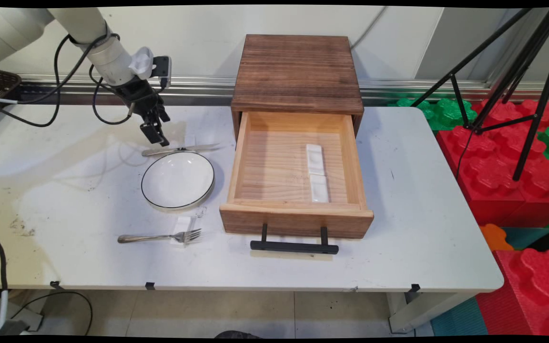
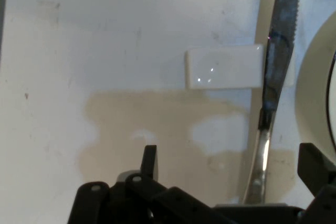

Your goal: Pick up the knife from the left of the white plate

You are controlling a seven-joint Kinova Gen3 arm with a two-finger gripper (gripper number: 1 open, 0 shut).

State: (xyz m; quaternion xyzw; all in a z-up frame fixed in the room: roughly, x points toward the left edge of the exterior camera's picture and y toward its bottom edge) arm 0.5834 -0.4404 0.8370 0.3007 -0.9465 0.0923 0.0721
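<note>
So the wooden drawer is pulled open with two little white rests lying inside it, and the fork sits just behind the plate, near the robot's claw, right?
Not quite. It is the knife behind the plate, near the gripper. The fork lies on the plate's near side, as the main view shows. The open drawer does hold two white rests.

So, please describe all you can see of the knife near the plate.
The knife looks like metal, silver, with a serrated blade and a plain handle. It lies flat on the table just beyond the white plate, its blade resting over a small white rest. The open pincer hangs just above its handle.
</note>
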